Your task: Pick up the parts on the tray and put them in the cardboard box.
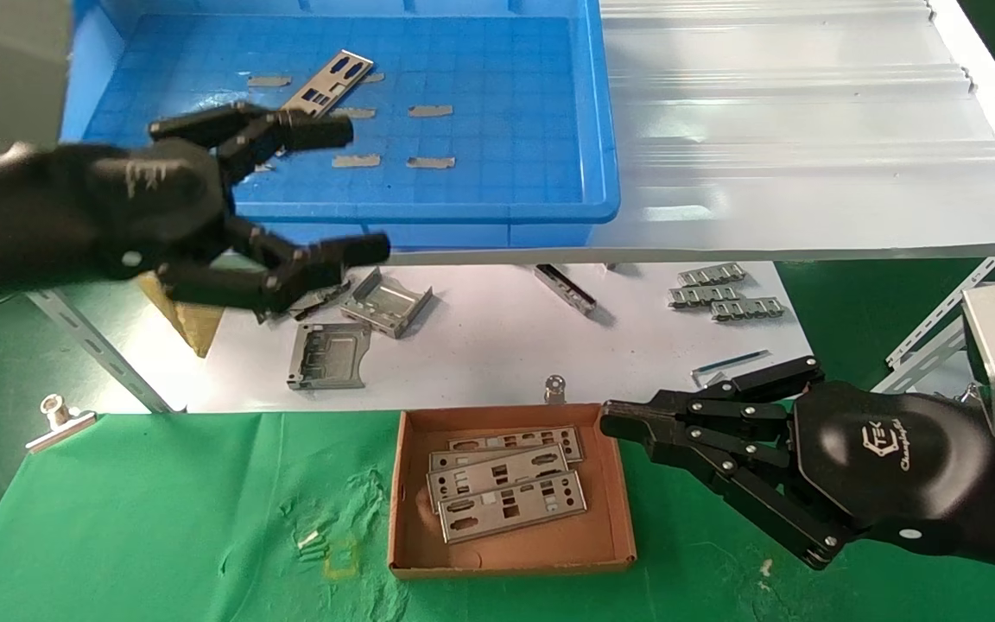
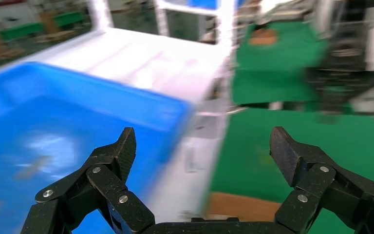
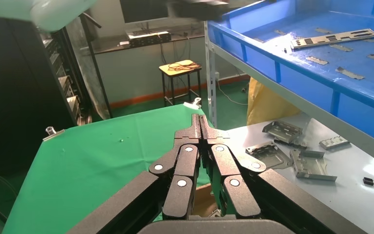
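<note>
One silver-grey plate (image 1: 327, 82) lies on the floor of the blue tray (image 1: 506, 104), at its left. My left gripper (image 1: 358, 190) is open and empty, raised over the tray's front left edge, short of that plate. In the left wrist view it (image 2: 203, 146) is open, with the tray (image 2: 53, 122) on one side and the cardboard box (image 2: 243, 207) below. The cardboard box (image 1: 515, 549) on the green cloth holds four plates (image 1: 510, 505). My right gripper (image 1: 610, 421) is shut and empty beside the box's right wall. The right wrist view shows it (image 3: 199, 122) shut, with the plate (image 3: 334, 38) far off.
Bent grey brackets (image 1: 385, 302) and ridged strips (image 1: 726, 294) lie on the white lower surface behind the box. A white corrugated sheet (image 1: 808, 130) lies right of the tray. A metal clip (image 1: 57, 415) holds the green cloth at the left.
</note>
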Robot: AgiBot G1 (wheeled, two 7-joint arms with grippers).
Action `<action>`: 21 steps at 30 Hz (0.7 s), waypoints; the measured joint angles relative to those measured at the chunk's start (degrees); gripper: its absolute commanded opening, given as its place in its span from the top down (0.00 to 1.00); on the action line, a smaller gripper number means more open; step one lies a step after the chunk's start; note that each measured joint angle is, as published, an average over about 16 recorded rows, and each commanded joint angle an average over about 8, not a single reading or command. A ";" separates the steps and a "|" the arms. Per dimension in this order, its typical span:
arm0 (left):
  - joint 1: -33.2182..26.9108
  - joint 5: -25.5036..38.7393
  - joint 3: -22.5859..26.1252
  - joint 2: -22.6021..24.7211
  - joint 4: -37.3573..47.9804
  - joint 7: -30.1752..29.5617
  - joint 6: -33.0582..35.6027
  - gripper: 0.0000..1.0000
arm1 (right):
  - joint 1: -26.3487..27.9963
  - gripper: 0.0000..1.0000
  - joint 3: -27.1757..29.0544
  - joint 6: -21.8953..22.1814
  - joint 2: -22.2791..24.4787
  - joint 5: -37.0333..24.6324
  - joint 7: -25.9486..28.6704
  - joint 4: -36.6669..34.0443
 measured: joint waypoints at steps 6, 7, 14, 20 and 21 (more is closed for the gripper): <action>-12.21 9.73 3.40 8.73 17.92 3.15 -9.25 0.00 | 0.00 0.25 0.00 0.00 0.00 0.00 0.00 0.00; -13.86 11.09 3.85 10.10 20.78 3.65 -10.94 0.00 | 0.00 0.12 0.00 0.00 0.00 0.00 0.00 0.00; -21.50 16.38 5.71 17.67 36.78 4.67 -20.54 0.00 | 0.00 0.00 0.00 0.00 0.00 0.00 0.00 0.00; -24.08 17.76 6.48 20.43 43.99 4.42 -22.94 0.00 | 0.00 0.00 0.00 0.00 0.00 0.00 0.00 0.00; -24.30 17.88 6.55 20.67 44.79 4.35 -23.14 0.00 | 0.00 0.00 0.00 0.00 0.00 0.00 0.00 0.00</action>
